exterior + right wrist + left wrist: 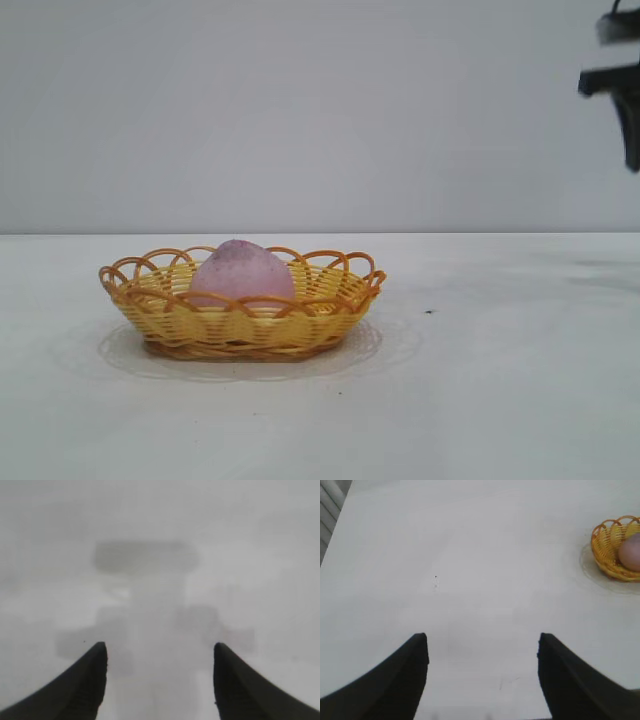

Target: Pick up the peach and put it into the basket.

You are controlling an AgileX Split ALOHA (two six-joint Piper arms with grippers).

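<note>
Yellow wicker sits a little left of the middle of the white desk (520,400) in the exterior view: the basket (242,322), with its looped orange rim. The peach (241,272) lies inside it, pink and speckled, its rounded top rising above the rim. A faint ring shows on the desk around the basket's foot, and a small dark speck lies just to its right. High at the far right edge a dark part of my right arm (615,85) hangs well above the desk and well apart from the basket; its claw cannot be made out from here.

From my left wrist, my left claw (482,655) is spread wide over bare desk, with nothing between the two dark fingers (405,680). The basket (607,555) shows off at the edge of this view, well apart from the claw, cut by the frame, with the peach (631,552) resting in it. A slatted surface shows in one corner past the desk's edge.

From my right wrist, my right claw (160,655) is also spread wide and holds nothing. Below it lies only pale desk, crossed by a blurred grey shadow (145,560) of blocky shape. Neither basket nor peach appears in this view.
</note>
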